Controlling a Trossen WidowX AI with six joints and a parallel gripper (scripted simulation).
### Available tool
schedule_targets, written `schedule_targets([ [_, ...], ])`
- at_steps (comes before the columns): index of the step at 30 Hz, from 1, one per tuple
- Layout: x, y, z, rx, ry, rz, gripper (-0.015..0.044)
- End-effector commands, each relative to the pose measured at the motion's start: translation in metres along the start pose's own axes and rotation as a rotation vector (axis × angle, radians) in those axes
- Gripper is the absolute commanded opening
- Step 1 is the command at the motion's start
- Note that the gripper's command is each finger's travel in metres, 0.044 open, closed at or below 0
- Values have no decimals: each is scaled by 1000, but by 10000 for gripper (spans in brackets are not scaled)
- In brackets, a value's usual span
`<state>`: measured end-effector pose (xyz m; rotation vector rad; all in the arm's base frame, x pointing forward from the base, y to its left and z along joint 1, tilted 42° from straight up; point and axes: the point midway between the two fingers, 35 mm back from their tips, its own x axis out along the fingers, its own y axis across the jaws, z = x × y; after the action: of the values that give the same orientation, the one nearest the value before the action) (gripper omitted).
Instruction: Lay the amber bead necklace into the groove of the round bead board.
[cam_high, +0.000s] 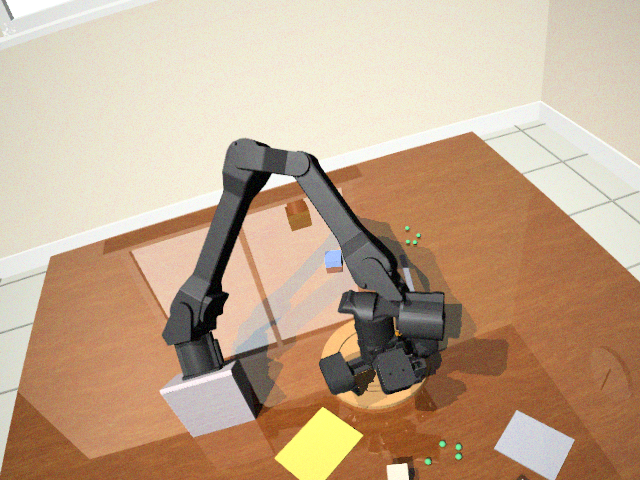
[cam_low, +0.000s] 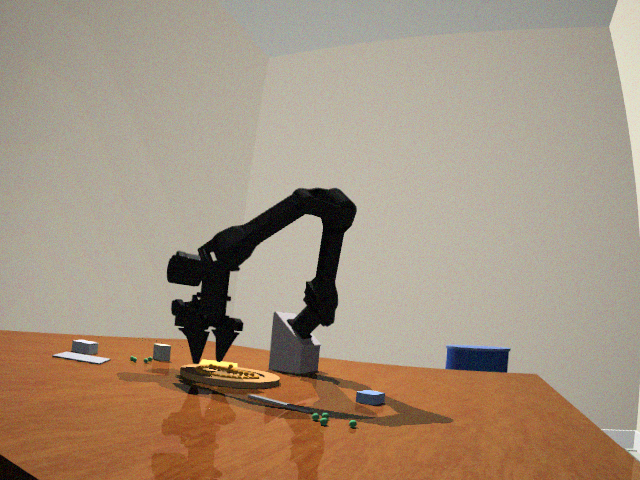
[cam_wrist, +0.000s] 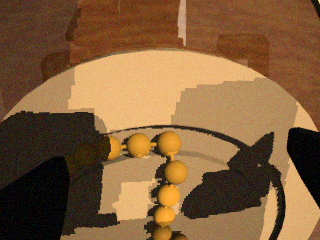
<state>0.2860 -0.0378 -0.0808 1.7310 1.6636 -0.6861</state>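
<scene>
The round tan bead board (cam_high: 334, 345) (cam_low: 261, 381) (cam_wrist: 200, 74) lies on the table in front of the arm's base. The amber bead necklace (cam_low: 227, 367) (cam_wrist: 175, 172) lies on the board. In the wrist view a few beads follow the dark groove (cam_wrist: 223, 135) at the upper left. The string then turns down across the board's middle to a small bunch at the bottom edge. My gripper (cam_high: 364, 374) (cam_low: 210, 356) (cam_wrist: 175, 190) is open and empty. Its fingers stand wide on either side of the beads, just above the board. In the top view the arm hides most of the necklace.
A yellow sheet (cam_high: 318, 444), a grey sheet (cam_high: 534, 443), a white block (cam_high: 398, 471) and green beads (cam_high: 444, 450) lie in front of the board. A blue cube (cam_high: 333, 259) (cam_low: 370, 396), a brown block (cam_high: 298, 214) and more green beads (cam_high: 412, 237) lie behind. A blue tub (cam_low: 477, 358) stands far off.
</scene>
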Motion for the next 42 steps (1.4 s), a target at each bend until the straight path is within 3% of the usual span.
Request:
schedule_targets([
  [1, 0, -1, 0, -2, -3, -4, 440],
  [17, 0, -1, 0, -2, -3, -4, 440],
  [19, -1, 0, 0, -67, -3, -5, 387],
  [29, -11, 1, -3, -1028, -1, -6, 125],
  [35, -17, 2, -5, -1615, 1, -7, 120],
  [42, -22, 2, -7, -2010, 2, -9, 120],
])
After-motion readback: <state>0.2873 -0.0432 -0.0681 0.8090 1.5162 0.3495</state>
